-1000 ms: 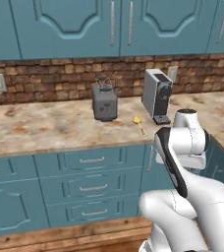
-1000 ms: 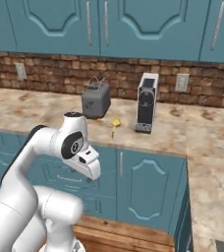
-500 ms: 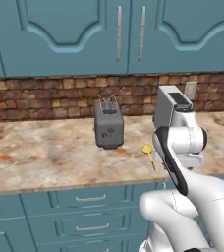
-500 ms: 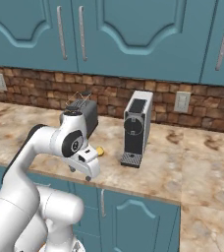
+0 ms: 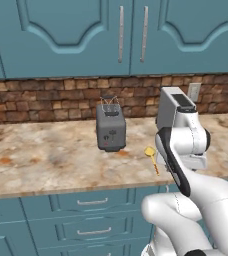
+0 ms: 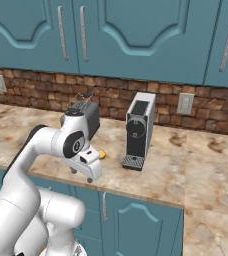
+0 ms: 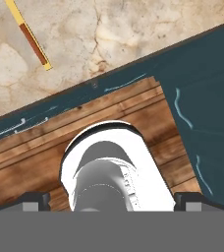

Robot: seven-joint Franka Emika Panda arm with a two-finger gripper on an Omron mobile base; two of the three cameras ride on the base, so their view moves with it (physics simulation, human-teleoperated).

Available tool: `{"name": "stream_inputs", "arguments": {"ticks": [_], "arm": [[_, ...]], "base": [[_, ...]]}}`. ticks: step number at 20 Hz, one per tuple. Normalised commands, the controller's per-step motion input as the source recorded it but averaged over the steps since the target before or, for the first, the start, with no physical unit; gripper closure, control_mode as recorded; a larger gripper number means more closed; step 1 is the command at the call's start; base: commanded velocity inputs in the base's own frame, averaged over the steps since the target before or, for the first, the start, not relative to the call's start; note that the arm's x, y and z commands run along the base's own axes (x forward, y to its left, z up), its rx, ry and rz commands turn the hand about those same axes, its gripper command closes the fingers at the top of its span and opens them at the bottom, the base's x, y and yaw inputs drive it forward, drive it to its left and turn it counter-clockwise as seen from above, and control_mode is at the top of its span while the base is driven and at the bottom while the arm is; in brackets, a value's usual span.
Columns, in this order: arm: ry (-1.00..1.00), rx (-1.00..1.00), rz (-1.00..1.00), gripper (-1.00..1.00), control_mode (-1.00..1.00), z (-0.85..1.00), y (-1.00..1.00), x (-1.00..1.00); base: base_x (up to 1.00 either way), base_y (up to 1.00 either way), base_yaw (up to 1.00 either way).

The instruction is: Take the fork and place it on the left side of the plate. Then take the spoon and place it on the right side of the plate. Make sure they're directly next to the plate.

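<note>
Hand view has the claw (image 7: 112,199) spread wide, pointing down past the counter (image 7: 133,24) edge.

Base closer to the counter (image 5: 46,160), toaster (image 5: 110,130) and spoon (image 5: 151,158) larger.

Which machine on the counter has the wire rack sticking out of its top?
The dark grey toaster, standing left of the yellow spoon. The taller silver-and-black coffee machine has a flat top with no wires.
</note>
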Motion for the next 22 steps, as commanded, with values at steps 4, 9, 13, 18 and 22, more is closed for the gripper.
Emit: {"name": "stream_inputs", "arguments": {"ticks": [4, 9, 13, 18, 22], "arm": [[0.0, 0.0, 0.0, -1.0, 1.0, 0.0, 0.0, 0.0], [0.0, 0.0, 0.0, -1.0, 1.0, 0.0, 0.0, 0.0], [0.0, 0.0, 0.0, -1.0, 1.0, 0.0, 0.0, 0.0], [0.0, 0.0, 0.0, -1.0, -1.0, 0.0, 0.0, 0.0], [0.0, 0.0, 0.0, -1.0, -1.0, 0.0, 0.0, 0.0]], "base": [[0.0, 0.0, 0.0], [0.0, 0.0, 0.0], [0.0, 0.0, 0.0], [0.0, 0.0, 0.0], [0.0, 0.0, 0.0]]}}
